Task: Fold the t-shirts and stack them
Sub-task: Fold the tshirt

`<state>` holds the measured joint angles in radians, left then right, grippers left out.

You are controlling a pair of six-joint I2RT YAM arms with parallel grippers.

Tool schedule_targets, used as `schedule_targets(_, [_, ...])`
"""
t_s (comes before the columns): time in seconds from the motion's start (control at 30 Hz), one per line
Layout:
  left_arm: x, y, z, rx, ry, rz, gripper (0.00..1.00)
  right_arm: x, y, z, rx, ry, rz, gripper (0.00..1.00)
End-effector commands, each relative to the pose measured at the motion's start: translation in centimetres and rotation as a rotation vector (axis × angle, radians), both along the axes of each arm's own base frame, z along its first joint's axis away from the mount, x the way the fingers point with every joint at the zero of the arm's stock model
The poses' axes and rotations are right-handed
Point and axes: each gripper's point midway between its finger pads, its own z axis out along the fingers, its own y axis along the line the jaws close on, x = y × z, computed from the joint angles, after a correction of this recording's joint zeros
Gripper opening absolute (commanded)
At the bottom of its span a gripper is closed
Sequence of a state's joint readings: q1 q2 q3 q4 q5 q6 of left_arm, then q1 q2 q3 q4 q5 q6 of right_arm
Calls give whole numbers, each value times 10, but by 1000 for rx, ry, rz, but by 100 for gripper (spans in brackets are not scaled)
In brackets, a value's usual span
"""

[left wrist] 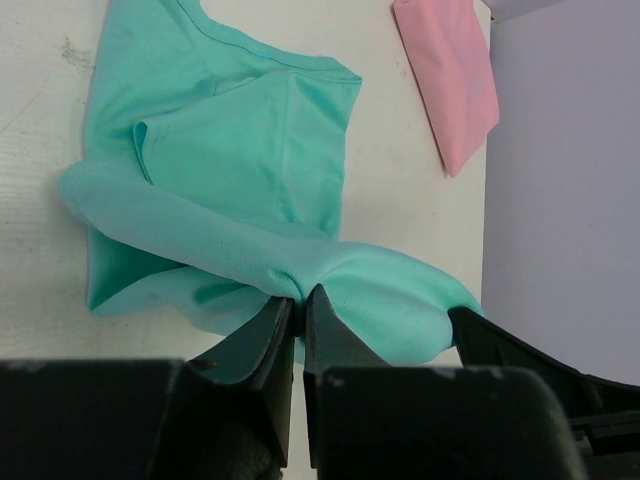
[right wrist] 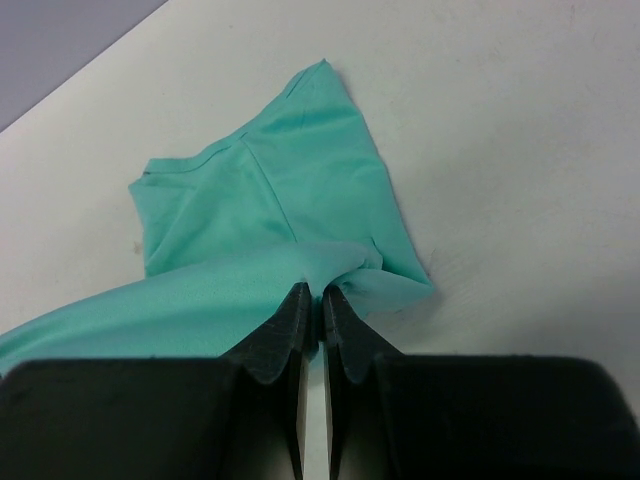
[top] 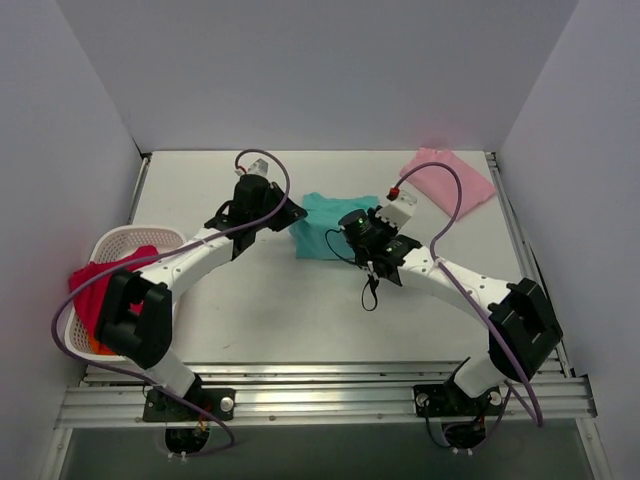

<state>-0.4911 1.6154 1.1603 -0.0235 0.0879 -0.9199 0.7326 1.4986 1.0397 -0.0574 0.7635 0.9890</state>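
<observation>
The teal-green t-shirt (top: pixel 322 228) lies partly folded in the middle of the table, between my two grippers. My left gripper (left wrist: pixel 298 297) is shut on a lifted fold of it (left wrist: pixel 240 170) at its left side. My right gripper (right wrist: pixel 320 290) is shut on another fold of it (right wrist: pixel 270 200) at its right side. In the top view the left gripper (top: pixel 288 214) and the right gripper (top: pixel 352 232) sit at the shirt's two ends. The pale pink t-shirt (top: pixel 447 182) lies folded at the back right; it also shows in the left wrist view (left wrist: pixel 448 75).
A white lattice basket (top: pixel 110 244) with red and orange cloth (top: pixel 100 285) in it stands at the left edge. Grey walls close in the back and sides. Purple cables loop over both arms.
</observation>
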Motion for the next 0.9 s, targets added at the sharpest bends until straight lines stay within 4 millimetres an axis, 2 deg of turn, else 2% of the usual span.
schedule_targets(0.0, [25, 0, 36, -67, -107, -10, 12, 13, 0, 22, -1, -48, -25, 0])
schedule_targets(0.13, [40, 5, 25, -82, -84, -7, 12, 25, 1, 19, -11, -38, -30, 0])
schedule_targets(0.2, [48, 6, 28, -98, -88, -14, 12, 33, -2, 21, -4, -44, -41, 0])
schedule_targets(0.23, [52, 6, 28, -104, -88, -15, 12, 37, -1, 15, -9, -30, -37, 0])
schedule_targets(0.27, [58, 5, 18, -102, -69, -18, 12, 44, -6, 14, -4, -31, -51, 0])
schedule_targets(0.3, [68, 4, 28, -120, -86, -28, 12, 49, -8, 11, -9, -24, -54, 0])
schedule_targets(0.33, [75, 2, 30, -127, -90, -34, 12, 58, -9, 2, -13, -10, -63, 0])
schedule_targets(0.37, [85, -1, 9, -118, -51, -42, 13, 69, -8, 0, 7, -22, -65, 0])
schedule_targets(0.4, [102, -6, 32, -147, -96, -73, 15, 82, -24, -8, 10, -8, -101, 0])
schedule_targets(0.43, [118, -12, -6, -135, -22, -86, 16, 99, -25, -22, 17, 12, -113, 0])
schedule_targets(0.47, [133, -15, -10, -151, -10, -105, 16, 119, -30, -24, 42, -18, -135, 0])
schedule_targets(0.5, [152, -13, -16, -180, 2, -116, 18, 141, -52, -30, 49, -33, -182, 0])
schedule_targets(0.53, [184, -29, -25, -229, -19, -187, 31, 172, -53, -52, 47, -37, -187, 12])
schedule_targets(0.57, [202, -32, -24, -256, -53, -216, 44, 207, -46, -49, 99, -112, -137, 24])
schedule_targets(0.6, [221, -34, -28, -293, -72, -220, 70, 229, -51, -56, 79, -105, -118, 44])
schedule_targets(0.63, [248, -34, -31, -345, -152, -260, 94, 251, -68, -98, 63, -33, -127, 79])
schedule_targets(0.67, [255, -30, -30, -384, -163, -269, 94, 280, -63, -68, 91, -88, -109, 87])
schedule_targets(0.7, [258, -26, -25, -483, -145, -266, 94, 286, -67, -66, 69, -96, -108, 92])
schedule_targets(0.73, [265, -13, -45, -542, -149, -263, 94, 289, -71, -54, 59, -119, -121, 95])
schedule_targets(0.77, [261, -8, -13, -592, -284, -318, 94, 285, -74, -49, 51, -142, -130, 95])
schedule_targets(0.8, [261, -4, -11, -618, -288, -324, 94, 281, -78, -41, 43, -164, -141, 96])
schedule_targets(0.83, [257, 2, 27, -603, -362, -344, 94, 275, -80, -9, 49, -219, -145, 96])
schedule_targets(0.87, [264, 11, -14, -567, -270, -292, 94, 266, -80, -10, 47, -230, -145, 96])
